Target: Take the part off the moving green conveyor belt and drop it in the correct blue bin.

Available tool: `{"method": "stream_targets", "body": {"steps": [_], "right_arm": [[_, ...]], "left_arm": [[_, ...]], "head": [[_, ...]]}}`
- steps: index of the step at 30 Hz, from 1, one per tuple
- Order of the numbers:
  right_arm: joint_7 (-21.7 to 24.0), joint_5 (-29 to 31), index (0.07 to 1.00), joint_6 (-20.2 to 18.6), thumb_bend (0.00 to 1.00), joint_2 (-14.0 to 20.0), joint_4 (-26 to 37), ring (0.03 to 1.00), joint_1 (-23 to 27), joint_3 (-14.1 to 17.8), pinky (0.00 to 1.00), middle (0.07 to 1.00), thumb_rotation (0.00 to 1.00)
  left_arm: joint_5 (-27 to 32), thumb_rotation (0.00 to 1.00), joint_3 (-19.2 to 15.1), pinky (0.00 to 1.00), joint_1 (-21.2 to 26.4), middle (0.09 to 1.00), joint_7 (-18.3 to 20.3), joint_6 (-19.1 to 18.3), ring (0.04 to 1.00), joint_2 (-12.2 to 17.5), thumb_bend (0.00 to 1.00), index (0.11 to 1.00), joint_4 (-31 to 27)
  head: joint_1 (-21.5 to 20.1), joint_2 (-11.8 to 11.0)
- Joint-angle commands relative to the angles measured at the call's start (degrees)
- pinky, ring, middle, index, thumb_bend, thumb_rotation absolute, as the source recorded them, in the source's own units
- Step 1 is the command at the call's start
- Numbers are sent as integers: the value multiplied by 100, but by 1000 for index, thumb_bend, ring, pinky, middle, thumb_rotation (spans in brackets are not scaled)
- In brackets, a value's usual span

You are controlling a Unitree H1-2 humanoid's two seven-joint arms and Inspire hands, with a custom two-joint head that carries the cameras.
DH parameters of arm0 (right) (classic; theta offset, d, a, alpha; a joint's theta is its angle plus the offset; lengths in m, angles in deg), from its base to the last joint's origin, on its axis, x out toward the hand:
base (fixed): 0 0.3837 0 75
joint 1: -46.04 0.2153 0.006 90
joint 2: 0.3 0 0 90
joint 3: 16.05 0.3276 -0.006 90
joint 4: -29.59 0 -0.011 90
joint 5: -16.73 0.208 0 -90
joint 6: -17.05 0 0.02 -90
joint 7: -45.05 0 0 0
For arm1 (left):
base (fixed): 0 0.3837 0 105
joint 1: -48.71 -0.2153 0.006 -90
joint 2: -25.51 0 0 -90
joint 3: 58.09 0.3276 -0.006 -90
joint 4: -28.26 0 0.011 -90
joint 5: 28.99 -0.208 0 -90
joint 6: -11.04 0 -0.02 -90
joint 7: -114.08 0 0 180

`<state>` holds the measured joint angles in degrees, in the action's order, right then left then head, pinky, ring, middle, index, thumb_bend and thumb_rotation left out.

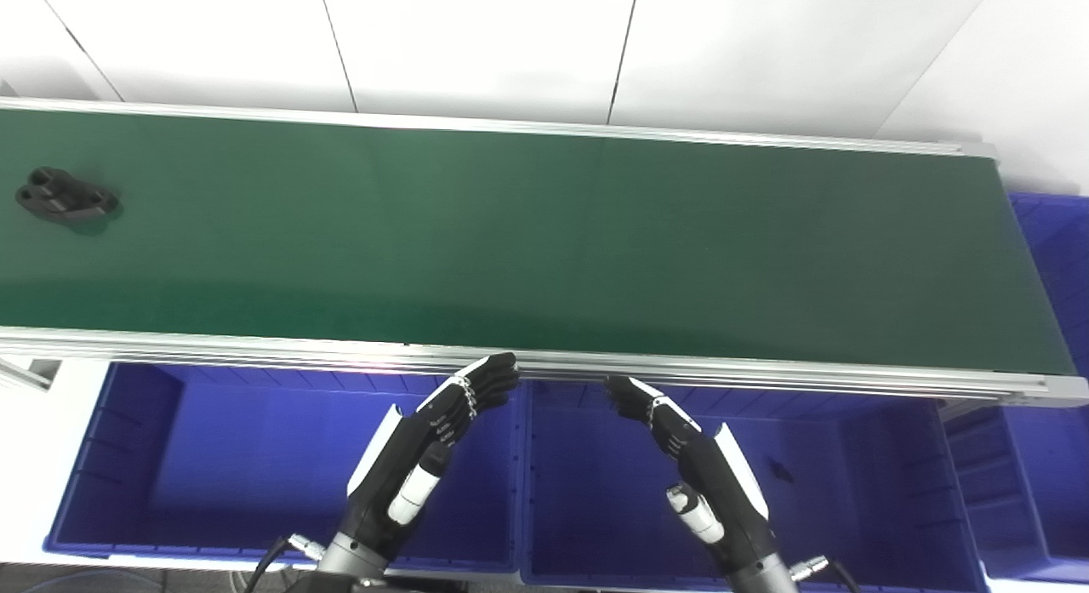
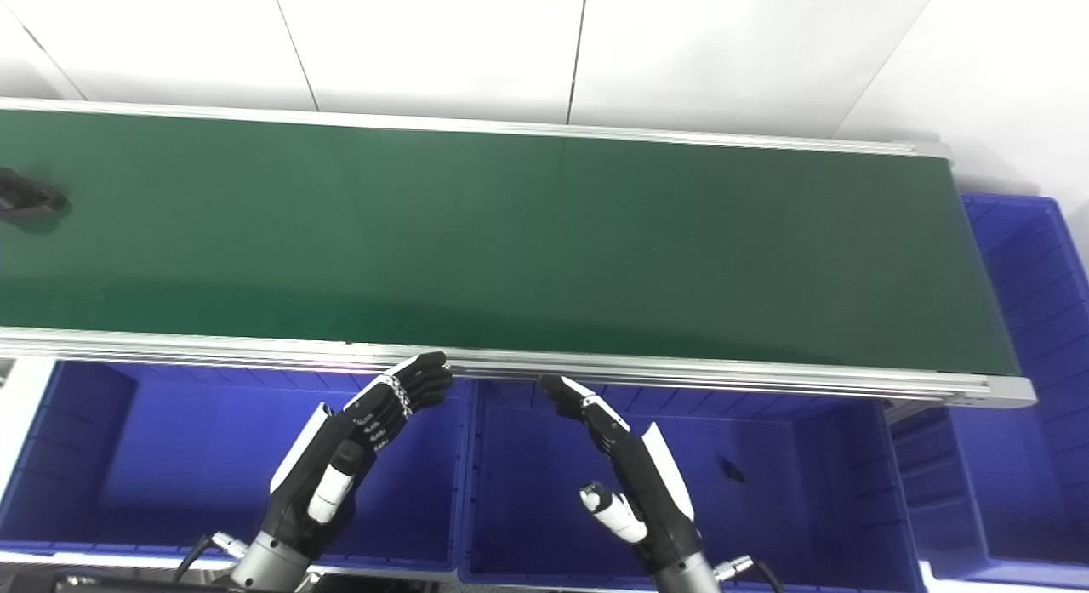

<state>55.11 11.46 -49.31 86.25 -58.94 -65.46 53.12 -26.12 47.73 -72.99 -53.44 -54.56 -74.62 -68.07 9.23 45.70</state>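
A black part with round holes lies on the green conveyor belt at its far left; in the right eye view it is cut off by the left edge. My left hand is open and empty, held below the belt's near rail over the left blue bin. My right hand is open and empty, held over the middle blue bin. Both hands are far from the part.
A small dark piece lies in the middle bin. A third blue bin stands at the belt's right end. The belt's aluminium near rail runs just above my fingertips. White wall panels stand behind the belt.
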Motion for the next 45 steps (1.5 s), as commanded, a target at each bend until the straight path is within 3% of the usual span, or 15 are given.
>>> {"method": "stream_targets", "body": {"steps": [1, 24, 45], "right_arm": [[-25, 29, 854, 325, 892, -56, 75, 887, 34, -25, 872, 882, 1000], [-79, 189, 856, 328, 867, -336, -115, 887, 208, -28, 880, 882, 997], [-26, 211, 853, 328, 880, -211, -183, 890, 222, 4, 879, 882, 996]], "left_arm": [[73, 958, 23, 857, -36, 861, 86, 242, 867, 1, 684, 855, -67], [162, 937, -61, 882, -9, 869, 167, 249, 881, 0, 693, 868, -40], [31, 939, -88, 861, 41, 859, 139, 252, 868, -112, 701, 854, 34]], "head": [[7, -2], [-5, -19], [80, -73]]}}
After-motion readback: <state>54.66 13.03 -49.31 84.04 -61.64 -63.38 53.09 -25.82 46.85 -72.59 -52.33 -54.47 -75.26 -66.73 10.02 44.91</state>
